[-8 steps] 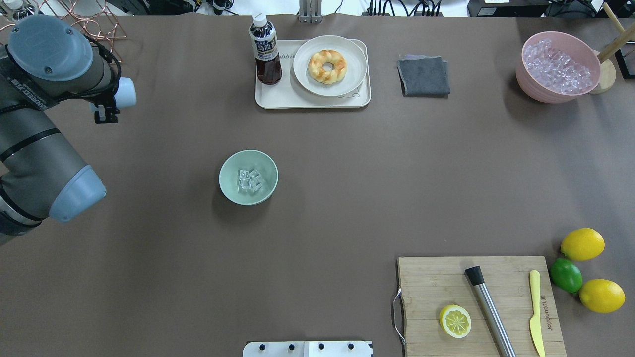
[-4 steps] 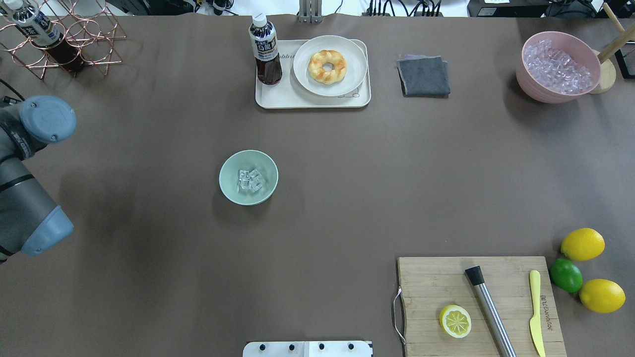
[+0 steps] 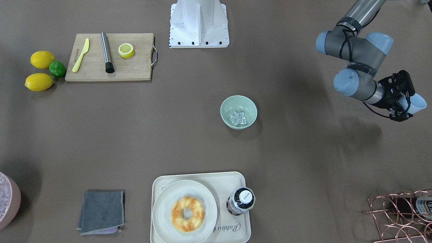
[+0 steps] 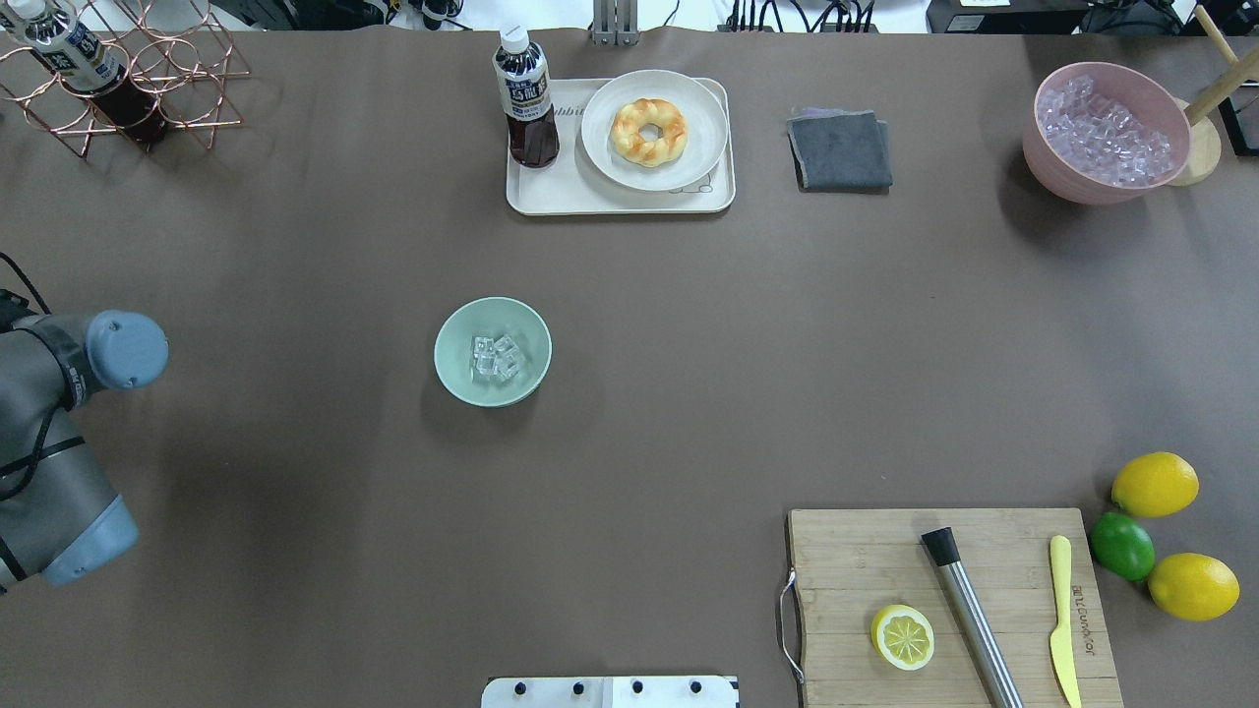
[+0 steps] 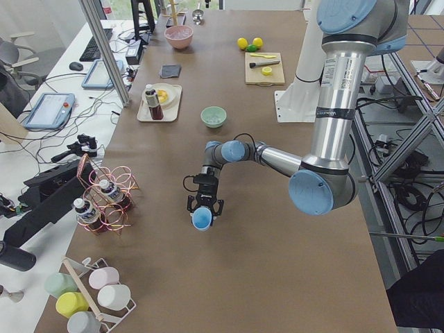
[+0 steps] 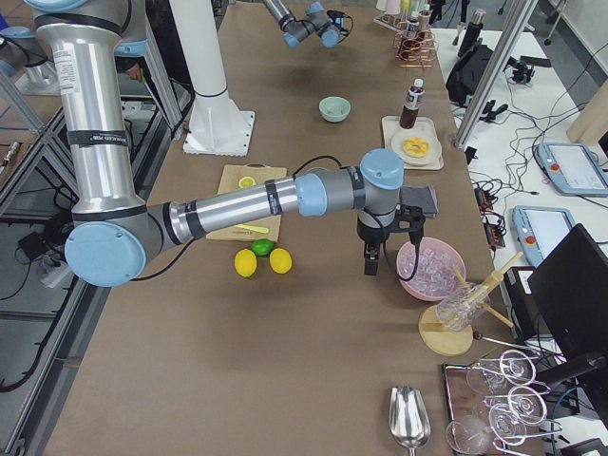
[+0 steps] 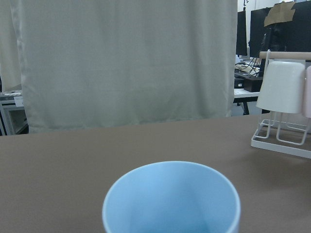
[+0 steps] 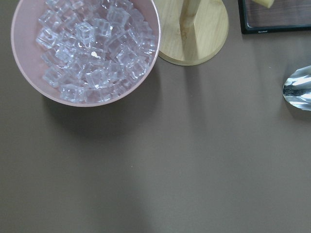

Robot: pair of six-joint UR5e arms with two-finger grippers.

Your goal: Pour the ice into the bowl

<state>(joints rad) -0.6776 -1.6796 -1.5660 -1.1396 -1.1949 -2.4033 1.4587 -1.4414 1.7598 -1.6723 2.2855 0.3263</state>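
Note:
The mint-green bowl stands left of the table's centre, and a few clear ice cubes lie in it; the front view shows the bowl and the ice too. My left gripper hangs far off to the bowl's side, shut on a light blue cup that lies tipped outward. The left wrist view looks into that cup, and no ice shows in the part I see. My right gripper hangs beside the pink tub; it is wide open.
A pink tub full of ice stands at the far right. A tray with a doughnut plate and a bottle, a grey cloth, a cutting board, lemons and a copper rack ring the table.
My left arm has pulled back toward the table's left edge, and its gripper with the blue cup has left the overhead view. The bowl and its ice have not moved.

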